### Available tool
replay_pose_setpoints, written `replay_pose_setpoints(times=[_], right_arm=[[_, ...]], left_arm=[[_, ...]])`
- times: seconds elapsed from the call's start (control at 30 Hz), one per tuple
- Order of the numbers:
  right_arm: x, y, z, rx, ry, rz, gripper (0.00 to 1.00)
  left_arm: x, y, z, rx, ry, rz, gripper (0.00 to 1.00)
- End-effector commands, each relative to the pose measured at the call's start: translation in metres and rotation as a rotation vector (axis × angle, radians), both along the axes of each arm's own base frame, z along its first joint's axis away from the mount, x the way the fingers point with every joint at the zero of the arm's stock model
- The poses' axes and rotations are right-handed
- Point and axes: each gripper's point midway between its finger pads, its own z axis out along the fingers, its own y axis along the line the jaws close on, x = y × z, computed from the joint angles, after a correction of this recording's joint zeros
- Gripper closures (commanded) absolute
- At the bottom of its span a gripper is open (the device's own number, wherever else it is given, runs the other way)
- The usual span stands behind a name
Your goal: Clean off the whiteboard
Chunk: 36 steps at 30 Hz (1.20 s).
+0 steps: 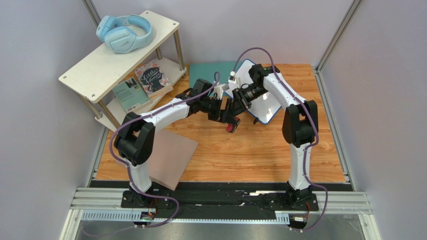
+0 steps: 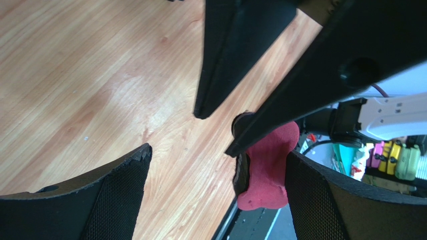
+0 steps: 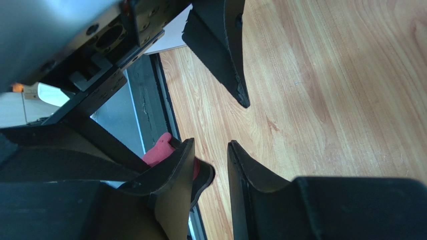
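Note:
The whiteboard (image 1: 264, 107), white with a thin blue frame, lies at the back right of the wooden table, partly under my right arm. No marks can be made out on it. Both grippers meet over the table's middle. My left gripper (image 2: 215, 160) stands wide open. A red eraser (image 2: 268, 165) with a black back rests against the inner face of its right finger. My right gripper (image 3: 210, 145) has its jaws a narrow gap apart with wood and the eraser's black end showing between them. The eraser (image 3: 158, 150) sits behind its left finger. From above, the eraser (image 1: 230, 128) shows just below the two grippers.
A teal mat (image 1: 213, 70) lies at the back behind the whiteboard. A pinkish-tan board (image 1: 173, 157) overhangs the front left of the table. A two-tier shelf (image 1: 120, 55) at the back left carries blue headphones (image 1: 123, 34) and books.

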Motion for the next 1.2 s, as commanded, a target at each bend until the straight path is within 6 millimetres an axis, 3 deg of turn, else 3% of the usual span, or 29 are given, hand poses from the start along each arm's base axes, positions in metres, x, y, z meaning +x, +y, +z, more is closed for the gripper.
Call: replay_pose_setpoints(times=[0.0,0.27,0.53,0.73,0.77,0.83,0.97,1.0,1.17], right_arm=[[-0.021,-0.004,0.026,0.02,-0.051,0.05,0.66],[-0.042,-0.013,0.012,-0.019,-0.035,0.096,0.66],[-0.04,-0.02,0.015,-0.055,-0.092,0.096,0.64],[-0.019,-0.02,0.055,-0.051,-0.26,0.011,0.5],[-0.015,-0.02,0.072,-0.037,-0.337,-0.008,0.41],[-0.013,-0.021,0.088,-0.039,-0.388,-0.053,0.33],[-0.008,-0.025,0.126,-0.023,-0.535,-0.135,0.0],[-0.011,-0.028,0.139,-0.02,-0.573,-0.152,0.0],[-0.015,-0.044,0.16,-0.049,-0.645,-0.241,0.0]], left_arm=[[0.025,0.008,0.013,-0.003,-0.05,0.078,0.01],[0.047,0.027,0.025,-0.041,-0.079,0.162,0.01],[0.053,0.061,0.014,0.081,-0.095,0.213,0.01],[0.049,0.081,0.014,0.179,-0.169,0.189,0.01],[0.05,0.085,0.015,0.2,-0.197,0.193,0.01],[0.049,0.093,0.02,0.227,-0.228,0.207,0.01],[0.048,0.11,0.026,0.296,-0.28,0.23,0.01],[0.048,0.113,0.03,0.298,-0.293,0.237,0.01],[0.036,0.111,0.034,0.248,-0.32,0.185,0.01]])
